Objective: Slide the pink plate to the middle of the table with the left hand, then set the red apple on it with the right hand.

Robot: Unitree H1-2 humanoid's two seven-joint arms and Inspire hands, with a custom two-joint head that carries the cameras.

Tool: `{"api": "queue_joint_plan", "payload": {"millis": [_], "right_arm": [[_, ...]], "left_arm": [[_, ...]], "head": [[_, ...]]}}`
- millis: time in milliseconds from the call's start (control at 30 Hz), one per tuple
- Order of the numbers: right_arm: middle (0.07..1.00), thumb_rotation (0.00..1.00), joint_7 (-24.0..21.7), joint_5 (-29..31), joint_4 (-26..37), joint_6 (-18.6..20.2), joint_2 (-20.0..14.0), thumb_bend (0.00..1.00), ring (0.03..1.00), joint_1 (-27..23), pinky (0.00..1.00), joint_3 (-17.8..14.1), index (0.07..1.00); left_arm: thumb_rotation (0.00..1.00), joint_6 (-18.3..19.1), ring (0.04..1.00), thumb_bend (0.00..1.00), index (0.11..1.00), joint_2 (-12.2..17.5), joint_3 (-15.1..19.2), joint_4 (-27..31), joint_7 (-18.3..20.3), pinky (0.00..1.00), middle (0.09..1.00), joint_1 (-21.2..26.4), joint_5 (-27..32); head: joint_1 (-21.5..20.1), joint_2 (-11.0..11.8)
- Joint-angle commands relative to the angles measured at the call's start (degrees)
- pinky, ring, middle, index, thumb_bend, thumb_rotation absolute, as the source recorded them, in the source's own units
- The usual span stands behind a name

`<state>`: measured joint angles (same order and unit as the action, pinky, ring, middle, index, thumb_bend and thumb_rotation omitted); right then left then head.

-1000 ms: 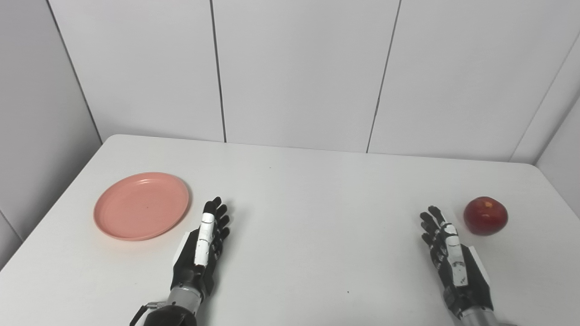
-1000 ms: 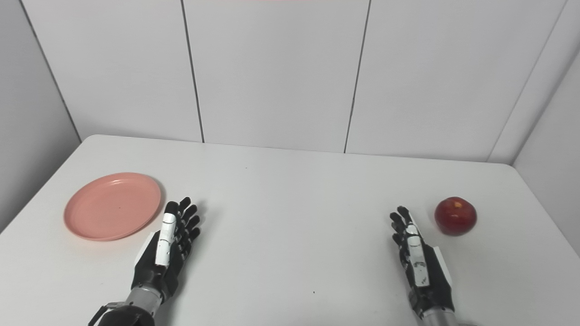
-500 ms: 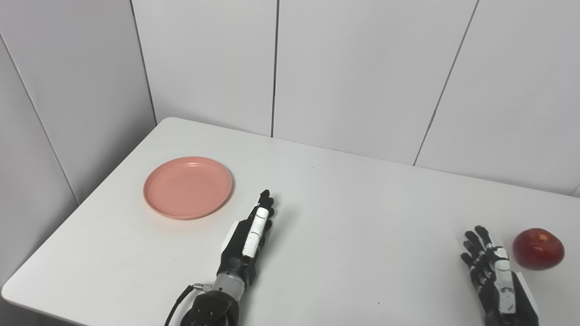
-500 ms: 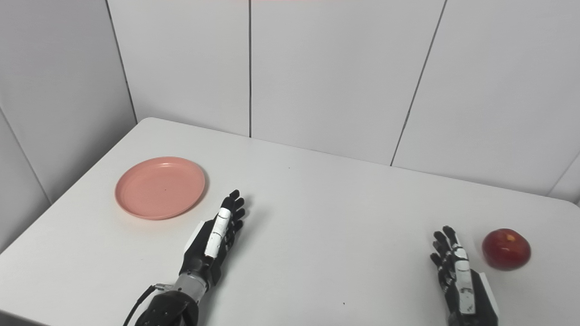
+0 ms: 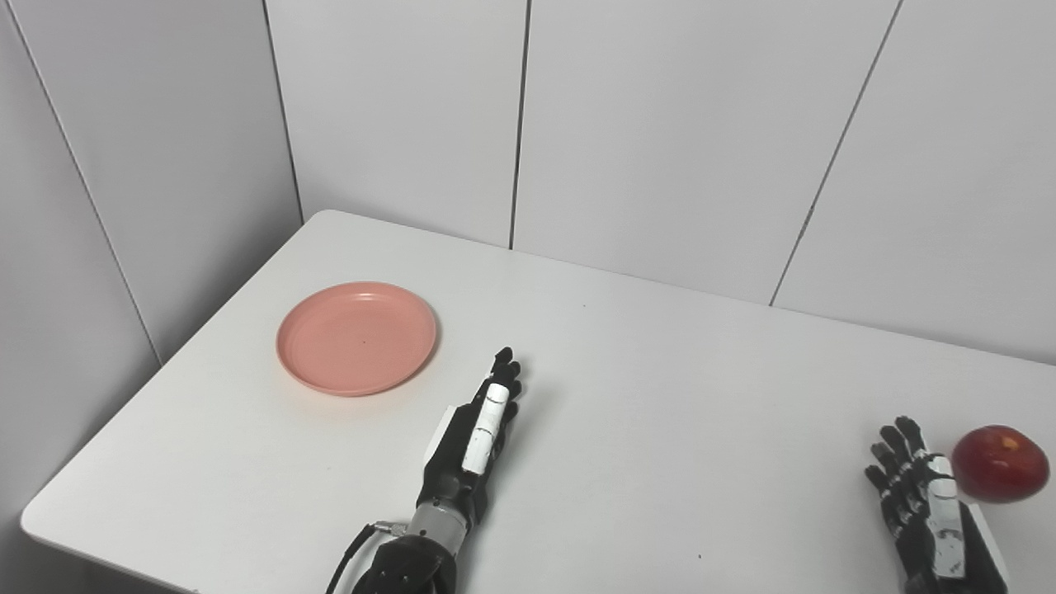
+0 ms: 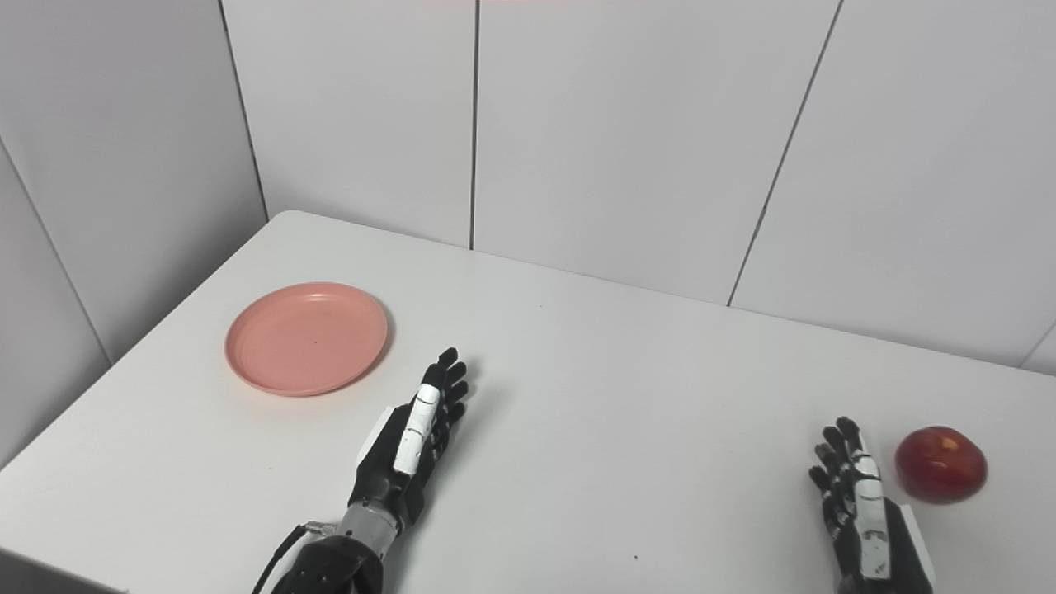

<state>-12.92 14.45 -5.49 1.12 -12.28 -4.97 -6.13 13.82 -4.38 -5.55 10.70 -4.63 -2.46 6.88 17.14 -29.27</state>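
A round pink plate (image 5: 356, 337) lies flat on the left part of the white table (image 5: 660, 429), holding nothing. My left hand (image 5: 476, 438) rests on the table to the plate's right and a little nearer to me, open, fingers straight and pointing away, a clear gap from the plate's rim. A red apple (image 5: 999, 463) sits at the far right of the table. My right hand (image 6: 863, 506) lies just left of the apple, open and apart from it, with its wrist cut off by the bottom edge.
White panelled walls (image 5: 660, 132) close in the table at the back and on the left. The table's left edge and near-left corner (image 5: 37, 524) are in view. A broad bare stretch of tabletop lies between the two hands.
The camera has turned left, so the whole scene has shifted right in the picture. Both hands, the plate and the apple keep their places on the table.
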Motion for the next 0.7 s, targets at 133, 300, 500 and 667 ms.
{"api": "queue_joint_plan", "payload": {"millis": [133, 300, 500, 667], "right_arm": [[0.991, 1.00, 0.36, -0.08, 0.36, 0.58, 0.44, 0.78, 1.000, 2.29, 1.00, 0.07, 1.000], [0.990, 1.00, 0.24, -0.33, 0.69, 0.28, 0.28, 0.78, 1.000, 2.41, 1.00, 0.30, 1.000], [0.989, 1.00, 0.71, -0.31, 0.55, 0.80, 0.37, 0.76, 1.000, 2.34, 1.00, -0.02, 1.000], [0.991, 1.00, 0.63, 0.61, 1.77, 2.59, 0.27, 0.73, 1.000, 2.66, 1.00, -0.21, 1.000]], "left_arm": [[0.97, -0.28, 1.000, 0.76, 1.000, -1.74, -0.56, -0.09, 0.49, 1.00, 1.000, -1.98, -0.48], [0.97, -0.62, 1.000, 0.75, 1.000, -1.96, -0.47, -0.24, 0.47, 1.00, 1.000, -2.02, -0.35], [0.96, -1.14, 1.000, 0.77, 1.000, -2.34, -0.75, -1.17, 0.19, 1.00, 1.000, -1.69, -1.01], [0.97, -0.78, 1.000, 0.80, 1.000, -2.99, -0.93, -1.74, -0.10, 1.00, 1.000, -1.59, -1.74]], "head": [[0.02, -0.05], [0.23, 0.31], [2.95, 1.41], [4.59, 2.19]]}}
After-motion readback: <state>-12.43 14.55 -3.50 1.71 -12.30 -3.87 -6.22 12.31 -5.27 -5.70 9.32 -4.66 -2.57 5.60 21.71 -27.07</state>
